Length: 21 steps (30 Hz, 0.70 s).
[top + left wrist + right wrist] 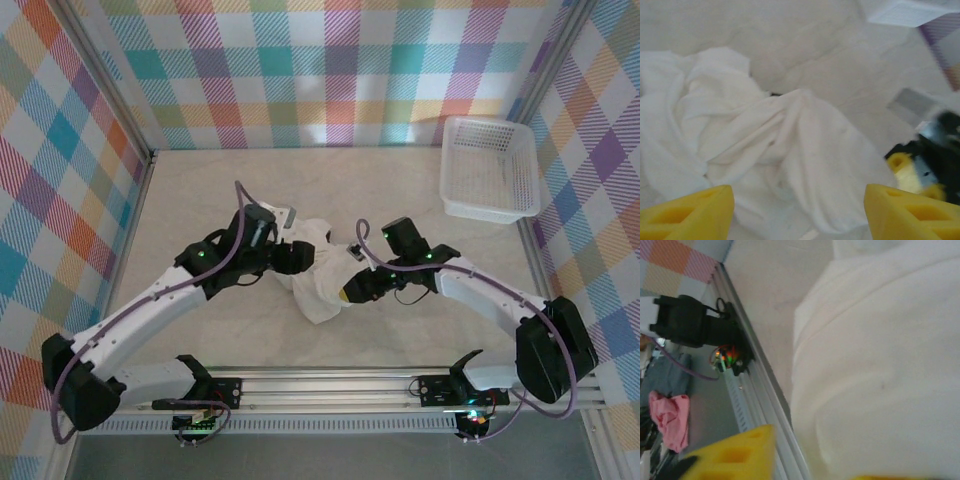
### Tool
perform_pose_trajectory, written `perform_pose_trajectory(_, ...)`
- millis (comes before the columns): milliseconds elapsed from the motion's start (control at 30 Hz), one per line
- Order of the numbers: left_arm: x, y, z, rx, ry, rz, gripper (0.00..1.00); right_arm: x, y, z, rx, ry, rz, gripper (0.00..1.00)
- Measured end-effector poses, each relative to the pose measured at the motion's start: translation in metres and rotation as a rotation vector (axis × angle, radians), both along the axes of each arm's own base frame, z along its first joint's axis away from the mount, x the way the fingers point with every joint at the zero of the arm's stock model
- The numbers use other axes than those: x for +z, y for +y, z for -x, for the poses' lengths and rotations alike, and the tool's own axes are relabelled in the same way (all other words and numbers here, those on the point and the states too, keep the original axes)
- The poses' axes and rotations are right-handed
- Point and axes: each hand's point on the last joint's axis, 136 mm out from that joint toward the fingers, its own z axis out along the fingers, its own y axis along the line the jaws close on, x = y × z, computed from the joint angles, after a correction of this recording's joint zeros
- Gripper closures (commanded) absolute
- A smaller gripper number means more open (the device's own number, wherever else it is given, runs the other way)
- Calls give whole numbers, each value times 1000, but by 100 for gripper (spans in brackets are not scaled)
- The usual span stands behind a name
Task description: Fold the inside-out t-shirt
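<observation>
Left gripper and right gripper flank t-shirt.

Left gripper: 2 yellow fingers spread wide, nothing clamped. T-shirt crumpled in a heap on the table just ahead. Right gripper at the heap's right edge, blurred. Basket corner top right.
</observation>
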Motion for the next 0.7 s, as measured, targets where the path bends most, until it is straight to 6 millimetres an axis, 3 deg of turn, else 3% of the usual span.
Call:
perform_pose_trajectory(33,-11,0,-5,16,31,-34,31,1,-5,-6,-49,-4,20,38)
perform_pose_trajectory(167,-54,-5,-21,45,153,-161,30,13,-36,-52,-360,-19,86,36)
perform_pose_trajectory(233,-75,-7,-30,63,206,-235,29,8,-51,-78,-523,27,132,33)
perform_pose_trajectory(300,-89,-4,-36,81,234,-294,28,-8,-60,-94,-631,103,183,29)
perform_pose_trajectory(400,-102,3,-39,103,260,-351,28,-50,-65,-98,-720,249,273,25)
perform_pose_trajectory(467,-109,7,-41,113,278,-368,35,-71,-69,-95,-754,318,305,37)
perform_pose_trajectory(500,-113,9,-42,120,289,-378,42,-78,-70,-92,-765,352,308,52)
perform_pose_trajectory(533,-119,12,-42,127,304,-387,54,-82,-71,-91,-771,381,302,74)
perform_pose_trajectory(600,-132,19,-41,137,334,-411,74,-81,-70,-93,-782,406,270,96)
perform_pose_trajectory(700,-156,36,-30,164,388,-440,93,-60,-66,-104,-766,349,190,100)
